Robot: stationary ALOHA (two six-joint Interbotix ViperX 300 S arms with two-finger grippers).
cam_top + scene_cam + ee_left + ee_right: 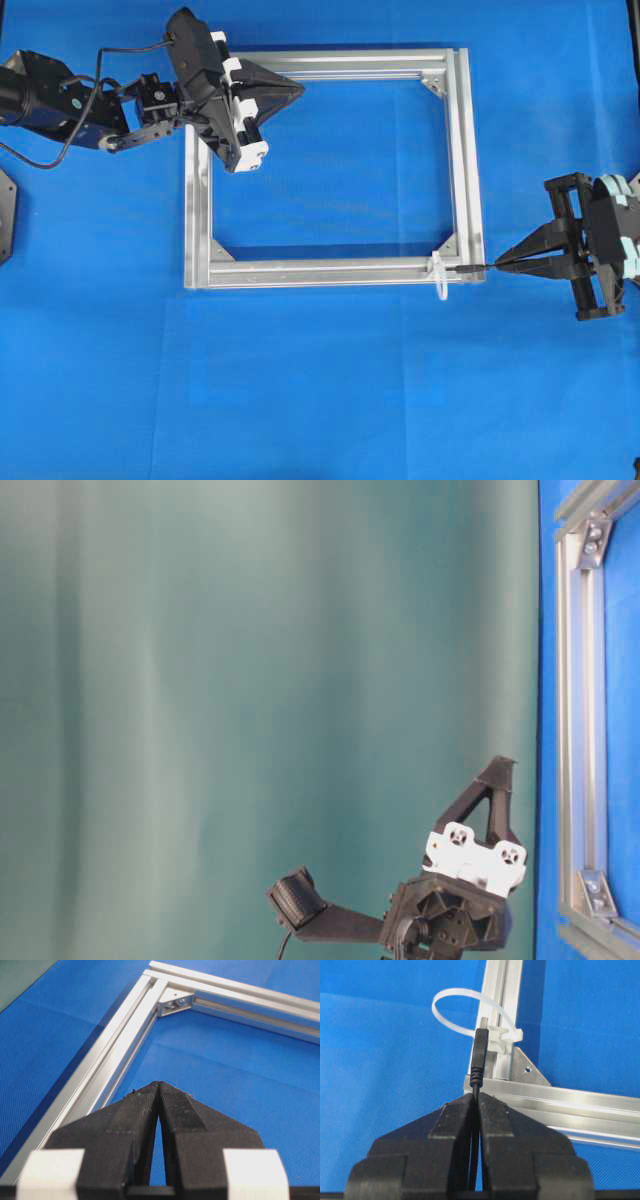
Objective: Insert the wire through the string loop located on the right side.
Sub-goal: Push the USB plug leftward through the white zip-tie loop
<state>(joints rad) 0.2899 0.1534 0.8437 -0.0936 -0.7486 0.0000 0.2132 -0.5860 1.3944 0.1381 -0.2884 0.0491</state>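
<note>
Looking along your right gripper [476, 1097], you see its jaws clenched on the wire [479, 1055], the plug tip poking out over the frame [560, 1102] corner. Just beyond the tip, the loop [452, 1002] stands off the rail; the tip is not through it. Farther off, your left gripper [298, 90] hangs above the frame's opposite corner, jaws clenched on nothing.
</note>
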